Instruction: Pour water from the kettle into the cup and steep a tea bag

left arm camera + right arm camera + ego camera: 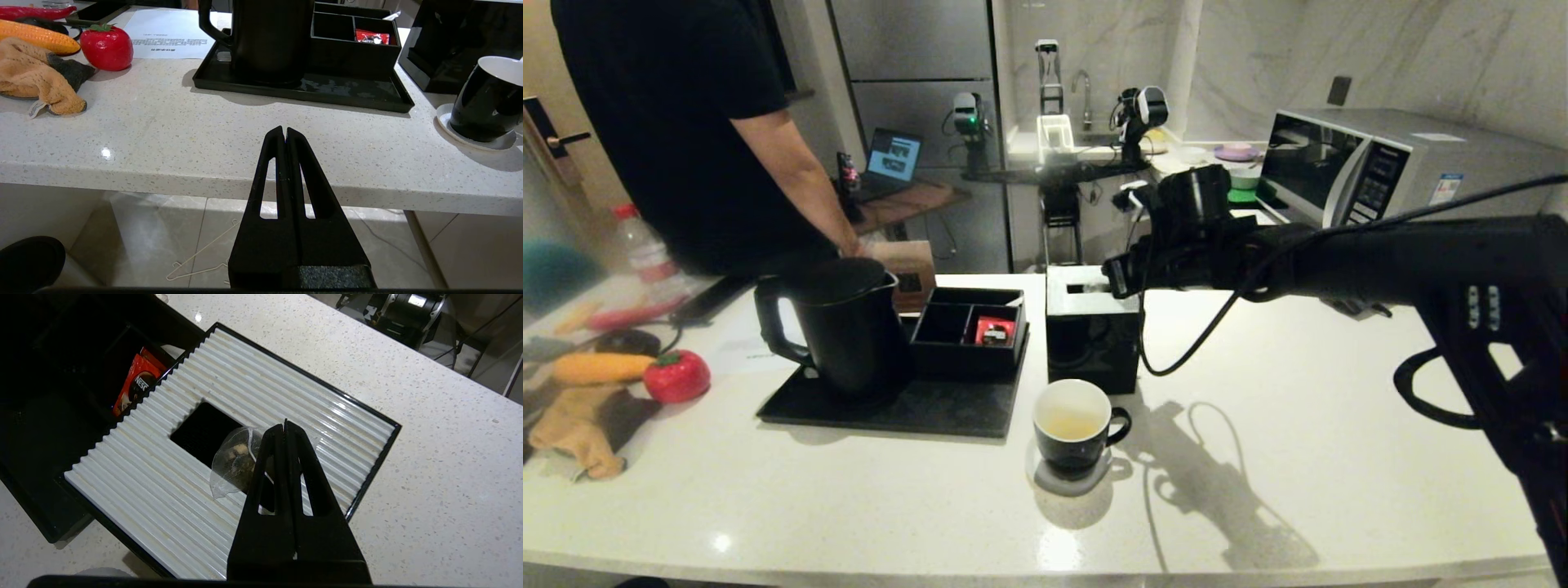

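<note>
Head view. Kettle (837, 331): on the black tray (947, 408) at left of the desk (1339, 457); tall, rigid, probably heavy if full; best taken by its loop handle. Cup (1074, 425): on a saucer near the front edge, right of the tray; glossy, breakable, pale liquid in the bottom. Right arm: reaches in from the right, wrist above the black tissue box (1092, 335) just behind the cup.

Left wrist view. Left gripper (284, 132): fingers pressed together, empty, parked off the near edge of the desk, pointing toward the tray.

Right wrist view. Right gripper (284, 428): fingers closed over the ribbed white top of the tissue box. Tea bag (233, 465): just beside the fingertips, over the box's slot; featherlight, soft, easily torn; likely pinched at its upper edge, though the contact is hidden. Red packet (137, 386): in the organiser (53, 428) beyond.
</note>
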{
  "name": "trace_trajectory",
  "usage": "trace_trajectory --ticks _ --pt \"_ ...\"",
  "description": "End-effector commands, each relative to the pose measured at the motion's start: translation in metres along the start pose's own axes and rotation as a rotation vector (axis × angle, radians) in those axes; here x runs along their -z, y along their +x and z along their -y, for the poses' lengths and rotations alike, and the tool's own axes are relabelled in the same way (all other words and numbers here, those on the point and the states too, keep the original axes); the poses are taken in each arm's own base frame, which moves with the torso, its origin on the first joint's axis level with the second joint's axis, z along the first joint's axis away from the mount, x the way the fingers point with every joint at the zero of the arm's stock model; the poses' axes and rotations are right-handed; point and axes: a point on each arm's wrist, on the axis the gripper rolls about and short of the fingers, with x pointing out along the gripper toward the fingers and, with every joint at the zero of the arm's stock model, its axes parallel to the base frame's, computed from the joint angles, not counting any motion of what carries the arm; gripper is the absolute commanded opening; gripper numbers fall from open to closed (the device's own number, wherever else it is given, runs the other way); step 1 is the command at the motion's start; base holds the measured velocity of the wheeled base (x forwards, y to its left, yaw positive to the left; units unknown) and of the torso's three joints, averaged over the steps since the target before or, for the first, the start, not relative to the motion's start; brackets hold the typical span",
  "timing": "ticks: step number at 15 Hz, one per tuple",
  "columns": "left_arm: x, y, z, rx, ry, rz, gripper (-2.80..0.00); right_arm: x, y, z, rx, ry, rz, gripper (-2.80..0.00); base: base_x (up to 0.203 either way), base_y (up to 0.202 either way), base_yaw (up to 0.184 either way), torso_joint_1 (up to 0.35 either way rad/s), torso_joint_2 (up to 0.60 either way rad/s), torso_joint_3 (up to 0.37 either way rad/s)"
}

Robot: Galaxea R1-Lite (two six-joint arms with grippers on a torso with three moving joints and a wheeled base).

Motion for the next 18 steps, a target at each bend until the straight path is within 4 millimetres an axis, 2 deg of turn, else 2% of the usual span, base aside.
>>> trace_trajectory --ticks 1,12,18 --pt "0.000 0.000 0.000 0.000 -0.001 0.001 -2.80 0.008 0.008 -0.002 -0.008 0.000 -0.021 -2.80 0.000 0.000 0.000 0.000 0.00 0.000" --pt "0.000 0.000 0.000 0.000 -0.001 0.001 -2.80 0.015 0.015 -0.005 -0.014 -0.004 -0.035 -2.80 0.000 0.000 0.000 0.000 0.00 0.000" --pt "0.000 0.000 0.000 0.000 -0.001 0.001 -2.80 0.015 0.015 -0.015 -0.033 -0.010 -0.042 -2.80 0.000 0.000 0.000 0.000 0.00 0.000"
